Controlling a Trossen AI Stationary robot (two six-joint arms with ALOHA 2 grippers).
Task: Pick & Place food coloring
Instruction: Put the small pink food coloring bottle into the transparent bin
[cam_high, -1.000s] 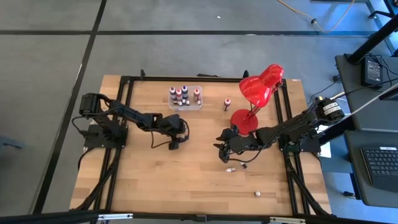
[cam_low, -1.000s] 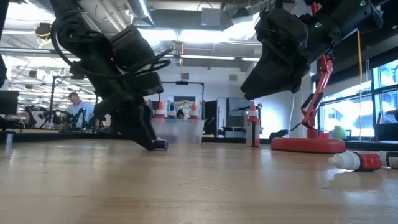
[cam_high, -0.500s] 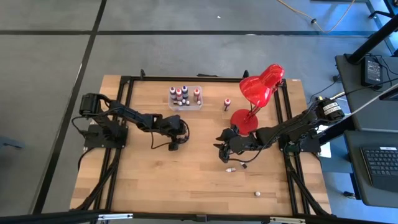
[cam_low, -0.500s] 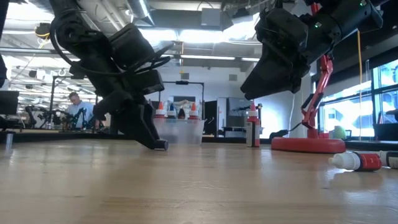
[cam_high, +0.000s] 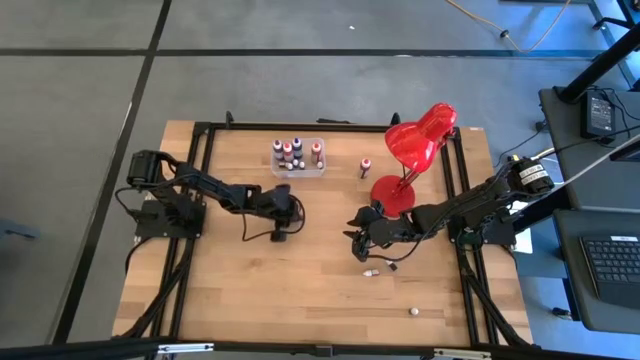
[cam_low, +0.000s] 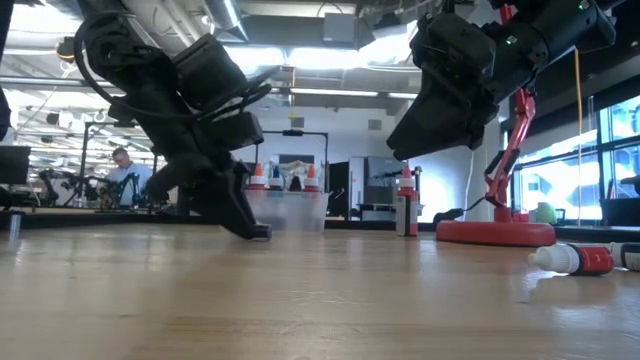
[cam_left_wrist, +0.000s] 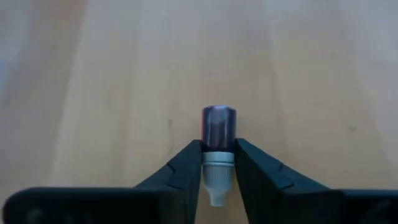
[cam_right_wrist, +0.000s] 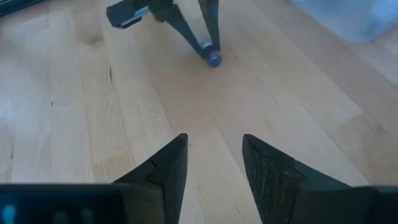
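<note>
Nearest the camera edge of the counter (cam_high: 300, 300), one small white-capped food coloring bottle (cam_high: 412, 312) lies alone, and two more lie just beside the right tool: a red one on its side (cam_low: 574, 260) and a second (cam_high: 389, 265) next to it. These are not yet collected.

The right tool (cam_right_wrist: 214, 163) hangs above the wood a little short of them, its fingers spread and holding nothing. It appears to be waiting.

The step in hand belongs to the left tool (cam_left_wrist: 217, 163), which pinches a dark purple food coloring bottle (cam_left_wrist: 218, 129) by its white cap, the body pointing forward past the fingertips and its end low against the counter. Since the grip sits on the narrow cap only, the bottle could pivot or slip. A good move would lift it clear of the wood first, travel slowly, and keep the pinch firm.

Farther off stands the clear plastic box (cam_high: 299, 156), already holding several upright bottles, probably the destination. The arm should come in above its wall and lower into a free gap. A single bottle (cam_high: 365, 166) stands beyond, near the red desk lamp (cam_high: 415, 145).
</note>
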